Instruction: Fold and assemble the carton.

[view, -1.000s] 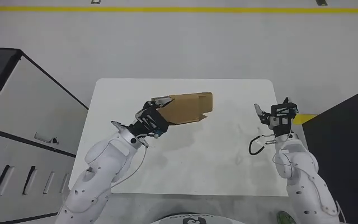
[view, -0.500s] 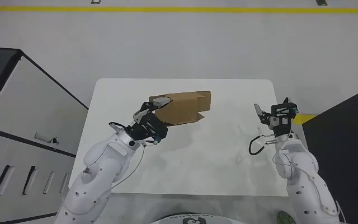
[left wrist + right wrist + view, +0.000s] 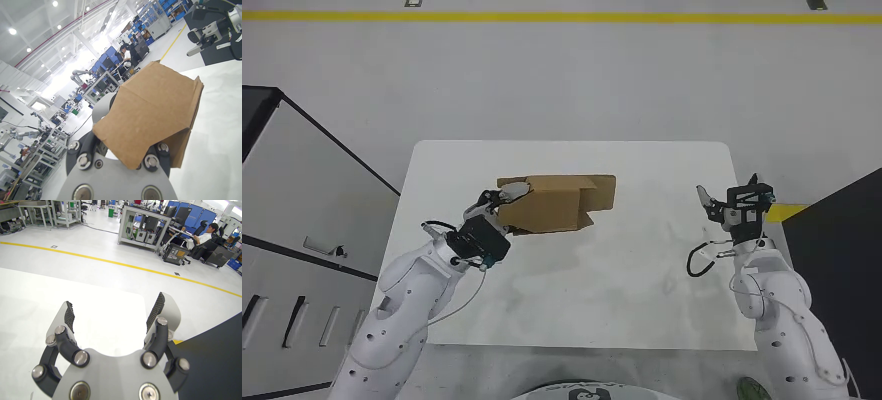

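A flattened brown cardboard carton (image 3: 560, 202) lies tilted over the far middle of the white table (image 3: 642, 290). My left gripper (image 3: 504, 200) is shut on its left end. In the left wrist view the carton (image 3: 151, 113) slants across the fingers (image 3: 102, 109), one flap hanging lower. My right gripper (image 3: 720, 203) hovers near the table's right edge, open with nothing between its ribbed pads (image 3: 69, 315); its midpoint (image 3: 113, 308) is above the table's far right corner.
A grey cabinet (image 3: 302, 200) stands left of the table and a dark panel (image 3: 842, 240) to its right. A yellow floor line (image 3: 562, 16) runs behind. The table's near half holds nothing.
The left arm pulled back and left, taking the carton with it; the carton has turned to lie more level. The right arm has stayed still.
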Robot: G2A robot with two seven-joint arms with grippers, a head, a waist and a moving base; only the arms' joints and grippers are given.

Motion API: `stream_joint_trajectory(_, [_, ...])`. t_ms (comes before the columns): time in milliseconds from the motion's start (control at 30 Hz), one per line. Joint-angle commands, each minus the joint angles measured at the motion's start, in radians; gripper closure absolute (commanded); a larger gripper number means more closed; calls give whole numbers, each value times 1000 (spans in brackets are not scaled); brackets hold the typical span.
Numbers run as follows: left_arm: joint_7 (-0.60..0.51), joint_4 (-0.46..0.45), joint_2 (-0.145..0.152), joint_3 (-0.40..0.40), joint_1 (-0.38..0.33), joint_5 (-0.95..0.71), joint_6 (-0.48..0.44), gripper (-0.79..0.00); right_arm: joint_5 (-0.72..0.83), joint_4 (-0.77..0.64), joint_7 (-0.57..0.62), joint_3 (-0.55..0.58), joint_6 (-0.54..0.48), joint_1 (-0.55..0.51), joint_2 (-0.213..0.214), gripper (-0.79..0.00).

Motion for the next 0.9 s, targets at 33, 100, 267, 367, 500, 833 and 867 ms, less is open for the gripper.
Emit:
stream_joint_trajectory(33, [9,5,1,-7,3,-5,-3,0,1,-1,0,-1,-3,1,0,-785])
stream_joint_trajectory(100, [9,5,1,-7,3,-5,-3,0,21,-10,0,-7,-53,2,0,-785])
stream_joint_trajectory(267, [9,5,1,-7,3,-5,-3,0,81,-54,97,11,-328,13,15,-785])
stream_joint_trajectory(367, [9,5,1,-7,3,-5,-3,0,140,-75,187,26,-485,25,25,-785])
stream_joint_trajectory(500, [9,5,1,-7,3,-5,-3,0,272,-66,283,20,-618,37,31,-785])
stream_joint_trajectory(833, [9,5,1,-7,3,-5,-3,0,493,-47,349,8,-729,54,36,-785])
stream_joint_trajectory(867, [9,5,1,-7,3,-5,-3,0,568,-43,387,4,-764,64,39,-785])
